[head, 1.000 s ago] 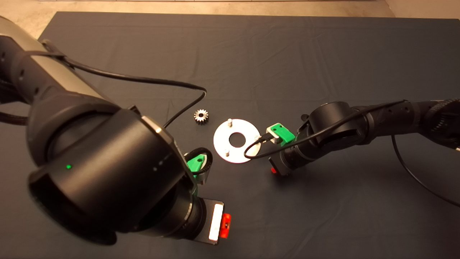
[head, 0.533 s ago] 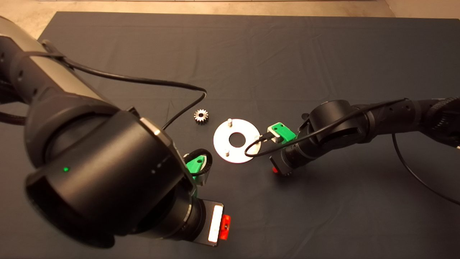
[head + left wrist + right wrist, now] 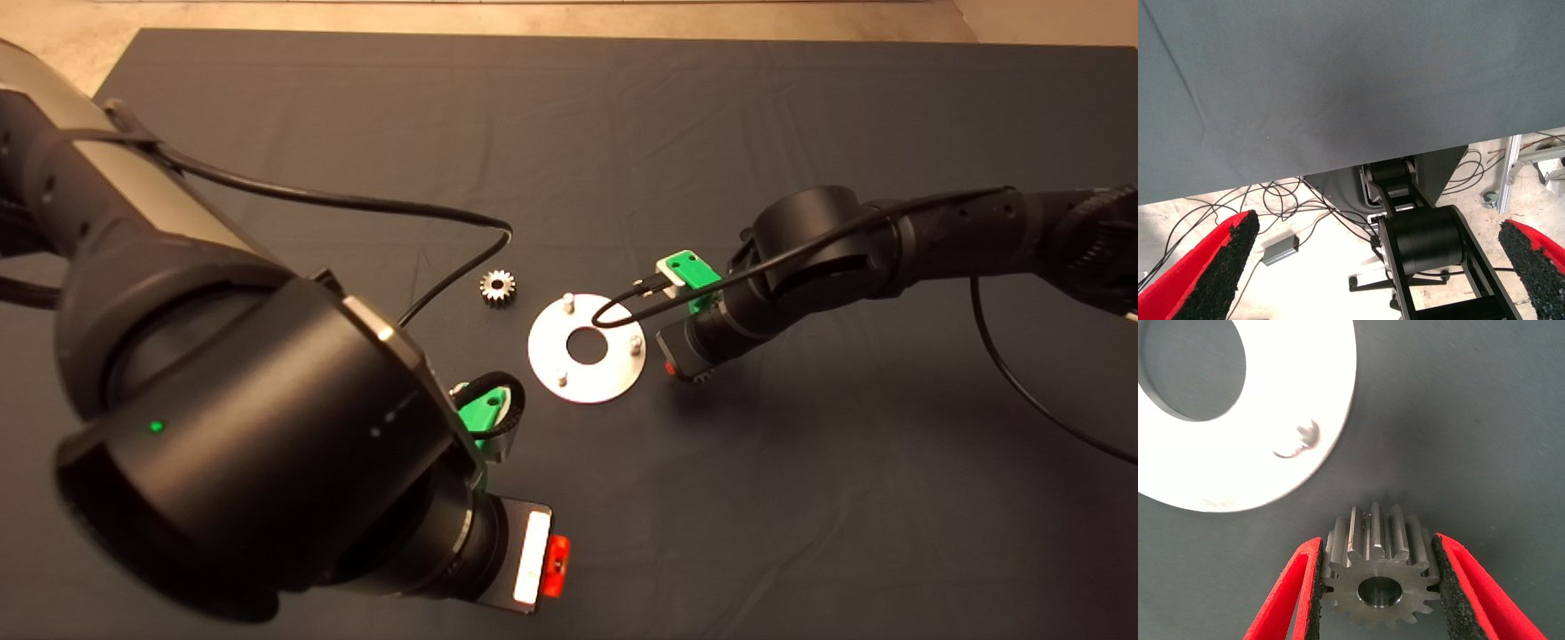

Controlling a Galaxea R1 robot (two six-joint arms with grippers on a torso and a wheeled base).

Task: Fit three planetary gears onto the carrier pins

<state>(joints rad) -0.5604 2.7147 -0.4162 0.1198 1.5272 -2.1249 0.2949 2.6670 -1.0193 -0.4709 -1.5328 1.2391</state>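
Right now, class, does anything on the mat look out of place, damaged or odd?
Nothing stands out. The shiny silver disc lies flat, its three pins bare and upright; one small silver spur gear lies beside it, another is gripped squarely in the right end effector.

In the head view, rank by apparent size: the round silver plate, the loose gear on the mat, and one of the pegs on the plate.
1. Silver plate, clearly largest.
2. Loose gear, much smaller.
3. Peg, smallest.
All lie at similar depth, so the order seems reliable.

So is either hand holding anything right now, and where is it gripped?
The right hand holds a planetary gear, pads pressed on opposite sides of its toothed rim. The left hand is open and empty.
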